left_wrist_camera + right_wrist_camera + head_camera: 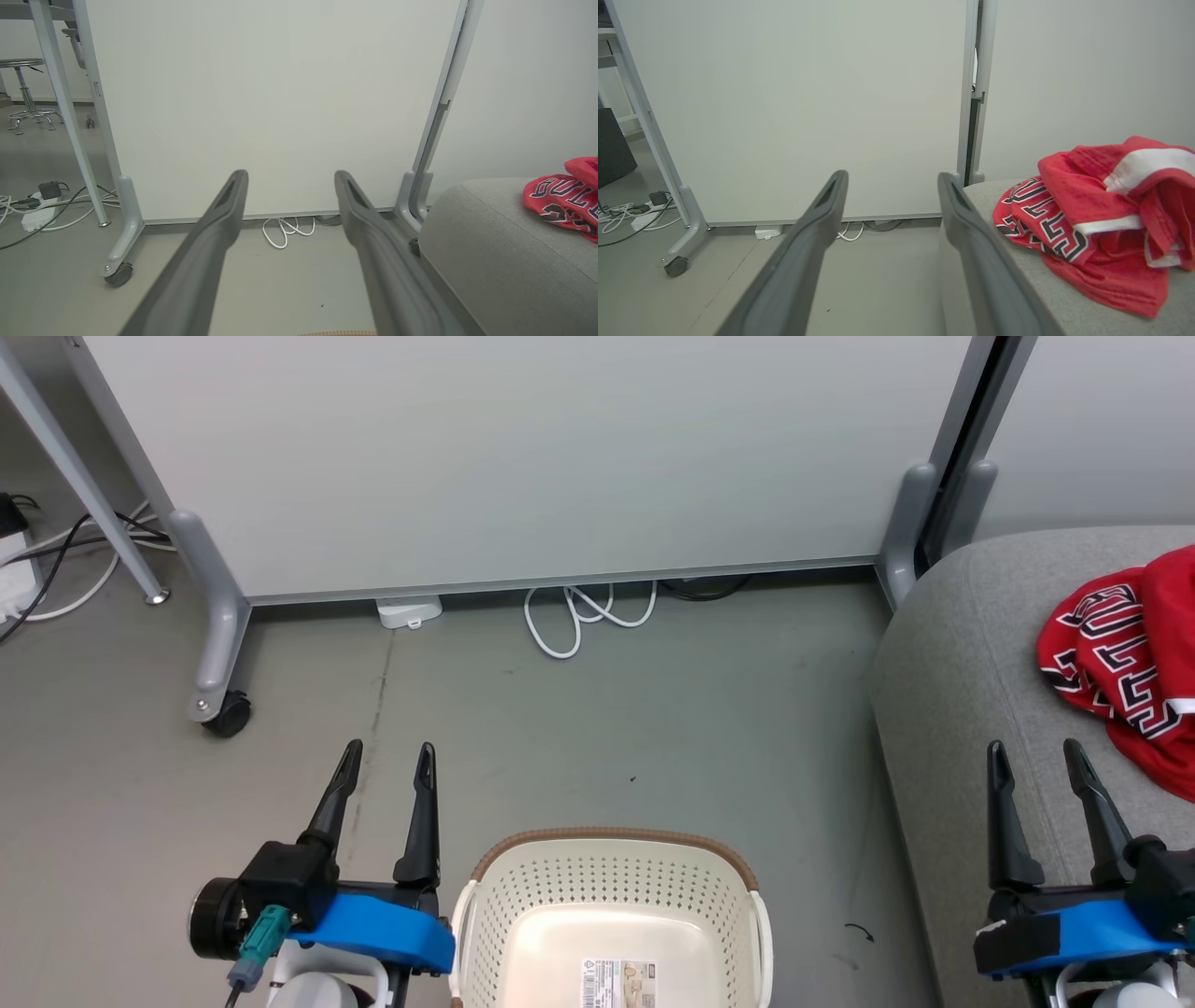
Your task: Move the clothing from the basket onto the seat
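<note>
Left gripper point(390, 749) & right gripper point(1033, 747): both wide open, nothing held. Left one just beside basket point(611, 835) left rim, right one over seat point(962, 709) left edge. Clothing point(1120, 653) in a heap on seat, well in from that edge, near right gripper. Basket bottom bare as far as seen, just a sticker point(618, 983); near part cut off, so can't tell re leftovers. Prob done. Could go wrong: swinging right gripper low, hooking the red cloth, dragging it off seat onto floor point(653, 728). Also bumping basket w/ left gripper, tipping it.
</note>
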Motion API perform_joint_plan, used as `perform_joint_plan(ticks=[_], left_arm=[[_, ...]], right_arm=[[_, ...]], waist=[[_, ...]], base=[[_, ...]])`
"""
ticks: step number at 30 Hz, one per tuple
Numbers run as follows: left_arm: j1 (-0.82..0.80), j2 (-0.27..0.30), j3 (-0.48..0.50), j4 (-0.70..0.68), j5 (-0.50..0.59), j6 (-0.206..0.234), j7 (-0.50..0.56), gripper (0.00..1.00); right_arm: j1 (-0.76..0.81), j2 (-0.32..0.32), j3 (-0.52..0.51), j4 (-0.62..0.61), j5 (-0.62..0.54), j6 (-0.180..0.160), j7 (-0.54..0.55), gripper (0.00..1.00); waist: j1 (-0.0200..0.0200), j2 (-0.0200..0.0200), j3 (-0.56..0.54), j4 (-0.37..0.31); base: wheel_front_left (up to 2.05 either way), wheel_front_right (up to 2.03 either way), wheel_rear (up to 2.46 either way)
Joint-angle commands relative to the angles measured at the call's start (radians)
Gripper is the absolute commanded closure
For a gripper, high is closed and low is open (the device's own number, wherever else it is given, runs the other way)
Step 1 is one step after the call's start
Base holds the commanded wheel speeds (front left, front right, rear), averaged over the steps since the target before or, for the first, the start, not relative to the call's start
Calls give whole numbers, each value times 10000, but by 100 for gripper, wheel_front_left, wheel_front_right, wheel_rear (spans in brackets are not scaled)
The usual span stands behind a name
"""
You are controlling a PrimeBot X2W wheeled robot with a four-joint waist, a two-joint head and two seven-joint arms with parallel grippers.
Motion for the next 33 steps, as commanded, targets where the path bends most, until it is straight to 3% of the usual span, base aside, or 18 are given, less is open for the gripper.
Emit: perform_joint_plan(ticks=[1,5,6,12,33], left_arm=[[-6,-18,42,6,103,-23,-29,0],[-128,-47,46,23,175,-56,-29,0],[-29,-38,15,11,171,-41,0,100],[412,-43,12,443,11,-44,99,100],[308,-57,780,165,-3974,-137,1130,100]], right_arm=[[113,40,-8,-32,-60,5,-5,0],[85,42,-3,-46,1,4,-5,0],[1,17,-2,-15,14,0,2,100],[74,95,-27,540,217,0,131,100],[-88,72,96,585,4451,1,1147,100]], waist=[[1,-1,4,-18],[1,-1,49,-27],[1,-1,49,-27],[2,-1,49,-34],[2,-1,-38,-149]], base=[[0,0,0],[0,0,0],[0,0,0],[0,0,0],[0,0,0]])
